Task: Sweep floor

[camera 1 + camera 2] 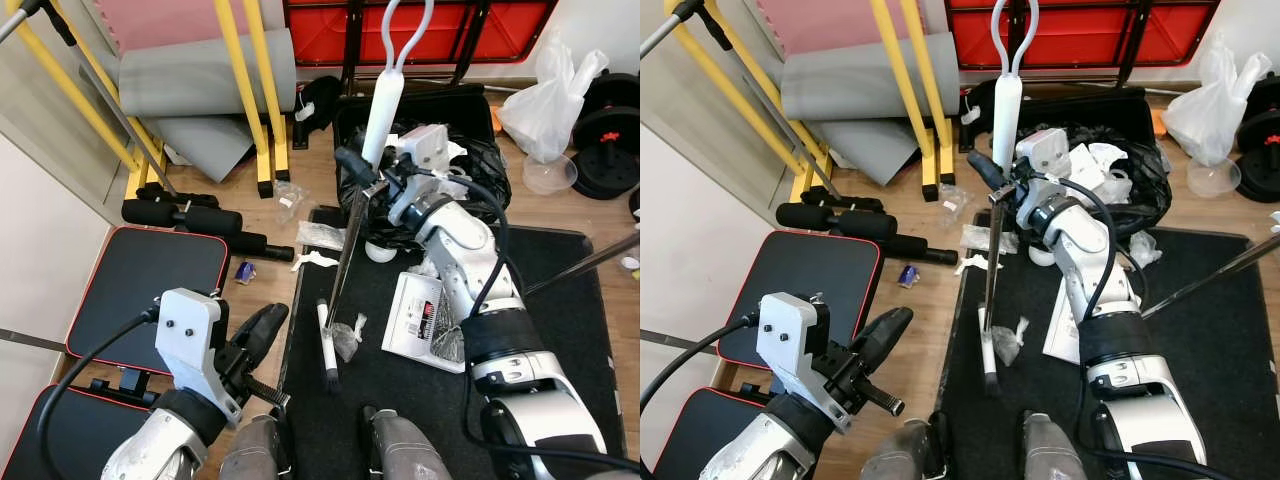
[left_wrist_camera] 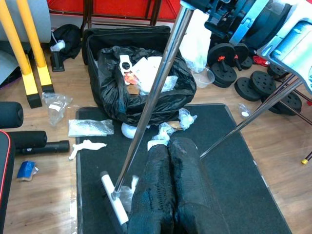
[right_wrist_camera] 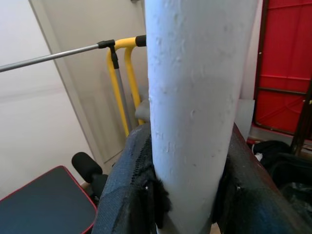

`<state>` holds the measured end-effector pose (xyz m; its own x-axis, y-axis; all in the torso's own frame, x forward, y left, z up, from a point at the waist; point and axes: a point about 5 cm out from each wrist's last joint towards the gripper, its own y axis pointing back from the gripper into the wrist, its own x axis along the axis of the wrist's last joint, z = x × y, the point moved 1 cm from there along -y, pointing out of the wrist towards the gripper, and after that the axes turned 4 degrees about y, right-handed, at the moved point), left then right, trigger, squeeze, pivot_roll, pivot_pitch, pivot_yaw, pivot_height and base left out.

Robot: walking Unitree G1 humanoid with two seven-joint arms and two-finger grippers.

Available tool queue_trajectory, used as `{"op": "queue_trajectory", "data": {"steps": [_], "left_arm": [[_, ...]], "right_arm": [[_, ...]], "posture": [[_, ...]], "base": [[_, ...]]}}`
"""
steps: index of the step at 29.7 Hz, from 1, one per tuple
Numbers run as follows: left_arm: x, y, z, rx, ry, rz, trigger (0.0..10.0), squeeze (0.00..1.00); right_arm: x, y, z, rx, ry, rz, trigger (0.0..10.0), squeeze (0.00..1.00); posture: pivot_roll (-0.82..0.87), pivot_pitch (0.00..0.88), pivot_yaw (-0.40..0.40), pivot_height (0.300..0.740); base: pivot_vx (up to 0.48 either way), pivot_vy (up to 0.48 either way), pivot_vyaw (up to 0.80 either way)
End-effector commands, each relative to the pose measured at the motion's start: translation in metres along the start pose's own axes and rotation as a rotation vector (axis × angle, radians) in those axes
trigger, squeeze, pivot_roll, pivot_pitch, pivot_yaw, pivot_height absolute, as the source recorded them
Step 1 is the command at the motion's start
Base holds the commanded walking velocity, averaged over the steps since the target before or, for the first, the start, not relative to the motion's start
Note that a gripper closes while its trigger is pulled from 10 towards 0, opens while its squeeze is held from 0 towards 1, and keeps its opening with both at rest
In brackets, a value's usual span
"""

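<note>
Black floor mat (image 1: pixel 560 300) strewn with litter: right tool (image 1: pixel 1002 190) clamps the light, stiff broom (image 1: pixel 992 270) at its white grip; left tool (image 2: pixel 170 190) closed, empty.

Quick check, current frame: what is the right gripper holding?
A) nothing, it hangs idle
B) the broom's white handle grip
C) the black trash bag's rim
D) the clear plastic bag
B: the right gripper is shut around the broom at its white handle grip, and the right wrist view shows black fingers clamped on both sides of that white tube.
</note>
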<state>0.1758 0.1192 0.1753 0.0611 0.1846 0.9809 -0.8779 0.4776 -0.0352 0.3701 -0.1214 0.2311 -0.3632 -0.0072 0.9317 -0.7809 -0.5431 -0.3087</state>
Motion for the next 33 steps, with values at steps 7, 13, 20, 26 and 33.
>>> {"op": "queue_trajectory", "data": {"steps": [7,13,20,26,33], "left_arm": [[-0.006,0.001,-0.003,0.016,0.011,-0.024,10.0,0.0],[-0.006,0.0,-0.004,0.016,0.009,-0.021,10.0,0.0],[-0.006,-0.001,-0.004,0.017,0.008,-0.02,10.0,0.0],[-0.005,-0.002,-0.004,0.015,0.008,-0.018,10.0,0.0],[-0.005,-0.003,-0.004,0.015,0.007,-0.016,10.0,0.0]], "right_arm": [[0.012,-0.003,0.001,0.018,0.055,0.047,10.0,0.0],[0.015,-0.001,0.004,0.026,0.099,0.041,10.0,0.0],[0.015,0.002,0.014,-0.011,0.168,0.01,10.0,0.0],[0.02,0.002,0.022,-0.051,0.192,0.015,10.0,0.0],[0.02,0.001,0.023,-0.081,0.167,0.012,10.0,0.0]], "posture": [[-0.04,0.31,0.007,0.74],[-0.04,0.308,0.008,0.74],[-0.04,0.306,0.009,0.74],[-0.05,0.303,0.008,0.74],[-0.05,0.299,0.006,0.74]], "base": [[0.0,0.0,0.0],[0.0,0.0,0.0],[0.0,0.0,0.0],[0.0,0.0,0.0],[0.0,0.0,-0.11]]}}
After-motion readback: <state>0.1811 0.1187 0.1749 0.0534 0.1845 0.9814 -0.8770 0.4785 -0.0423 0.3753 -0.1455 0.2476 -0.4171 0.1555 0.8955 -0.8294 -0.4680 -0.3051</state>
